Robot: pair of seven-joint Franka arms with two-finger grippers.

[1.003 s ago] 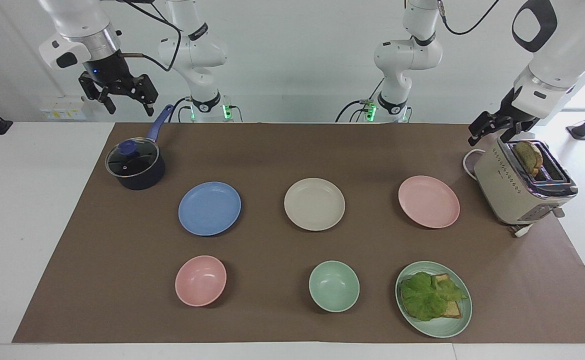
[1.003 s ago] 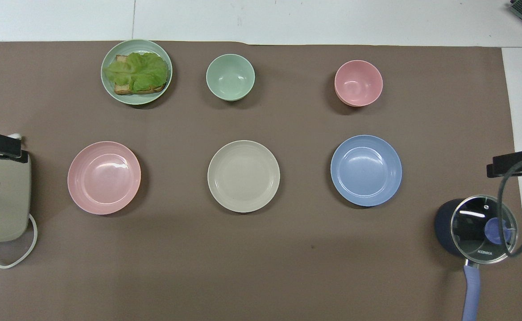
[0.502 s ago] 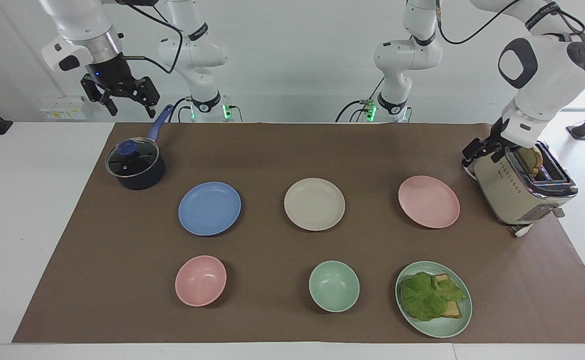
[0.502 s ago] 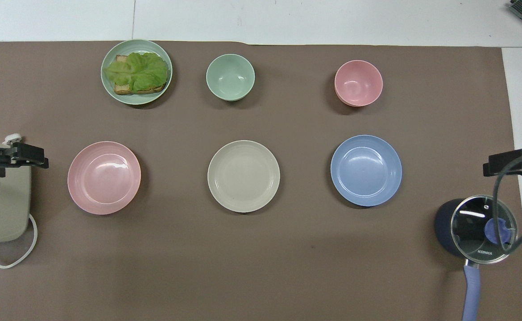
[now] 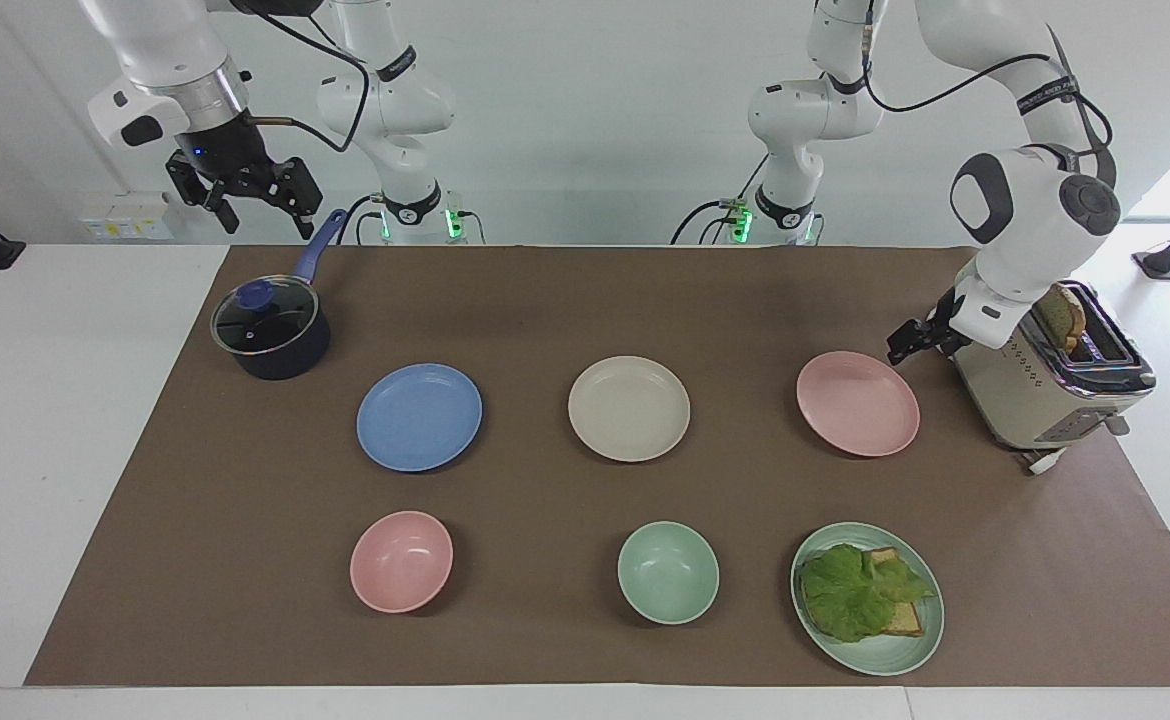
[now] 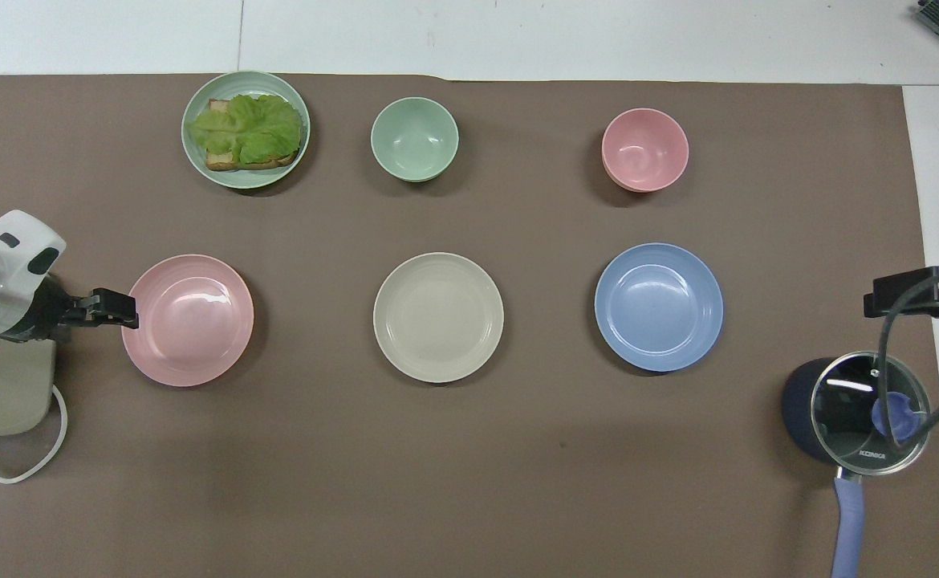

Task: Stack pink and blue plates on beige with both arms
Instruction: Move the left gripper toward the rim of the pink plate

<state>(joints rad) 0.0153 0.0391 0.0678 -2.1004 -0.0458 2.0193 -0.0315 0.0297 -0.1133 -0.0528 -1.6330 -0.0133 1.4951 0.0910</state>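
Observation:
Three equal plates lie in a row across the brown mat. The beige plate (image 5: 629, 408) (image 6: 438, 317) is in the middle. The blue plate (image 5: 419, 416) (image 6: 658, 307) lies toward the right arm's end and the pink plate (image 5: 857, 403) (image 6: 187, 319) toward the left arm's end. My left gripper (image 5: 907, 343) (image 6: 116, 309) hangs low and open between the toaster and the pink plate, right at that plate's rim, holding nothing. My right gripper (image 5: 263, 222) (image 6: 887, 297) is open and empty, high over the mat's edge beside the pot.
A dark pot (image 5: 270, 330) with a glass lid and blue handle stands at the right arm's end. A beige toaster (image 5: 1040, 385) holding toast stands at the left arm's end. Farther from the robots lie a pink bowl (image 5: 401, 560), a green bowl (image 5: 667, 572) and a green plate (image 5: 885, 660) with a lettuce sandwich.
My left gripper has come down from over the toaster to the pink plate's rim. The right gripper has barely shifted. No plate has moved.

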